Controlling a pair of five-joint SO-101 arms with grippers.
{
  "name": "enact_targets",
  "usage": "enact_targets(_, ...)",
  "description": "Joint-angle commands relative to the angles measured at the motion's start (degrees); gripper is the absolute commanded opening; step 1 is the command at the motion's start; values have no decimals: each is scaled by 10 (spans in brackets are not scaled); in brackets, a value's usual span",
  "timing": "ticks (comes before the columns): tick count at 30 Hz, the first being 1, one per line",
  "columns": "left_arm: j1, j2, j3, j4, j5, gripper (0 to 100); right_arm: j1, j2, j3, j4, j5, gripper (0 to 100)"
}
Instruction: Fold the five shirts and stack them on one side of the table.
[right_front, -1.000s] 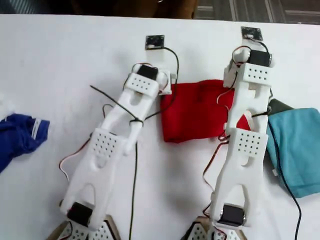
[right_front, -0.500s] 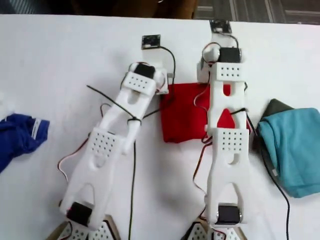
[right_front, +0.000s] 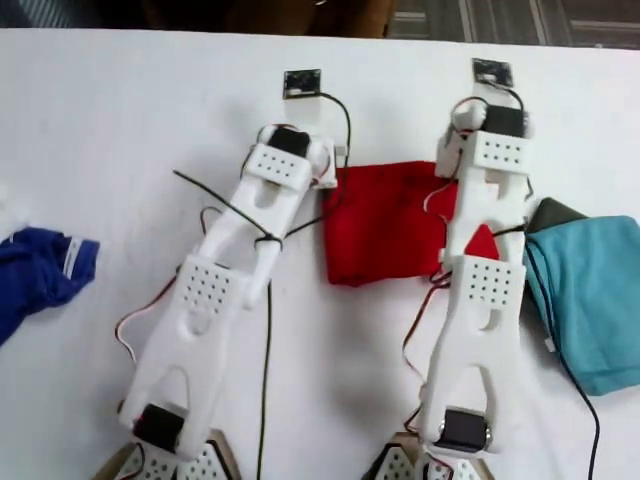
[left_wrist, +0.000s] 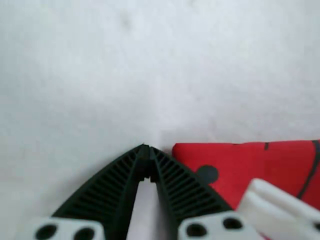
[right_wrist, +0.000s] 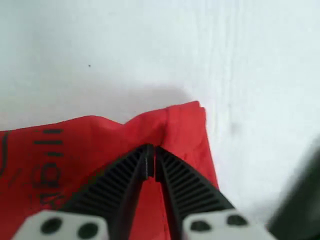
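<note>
Right claw: closed, tips pressed into a pucker near one corner of the soft red fabric shirt; grip unconfirmed. Left claw: closed, empty, just beside another corner. Shirt judged light and limp; best taken by its corners. White surface: folded teal shirt at 3 o'clock, crumpled blue shirt at 9 o'clock.

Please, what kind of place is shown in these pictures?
Probably a robotics lab or test bench: the left arm and right arm are mounted side by side at a white table, with a red shirt and teal shirt laid out.
</note>
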Motion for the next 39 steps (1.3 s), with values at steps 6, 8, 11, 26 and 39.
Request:
enact_targets(6, -20, -4, -14, 5, 3, 25, 38, -16, -6, 0, 0, 17)
enact_targets(8, -20, -4, -14, 5, 3, 25, 38, -30, -5, 12, 0, 17)
enact_targets(11, -20, -4, -14, 5, 3, 25, 28, -59, -5, 34, 0, 17)
enact_targets(26, -20, -4, -14, 5, 3, 25, -50, -45, 40, 39, -4, 18)
enact_targets(39, -20, -4, -14, 5, 3, 25, 29, -15, 47, 41, -1, 18)
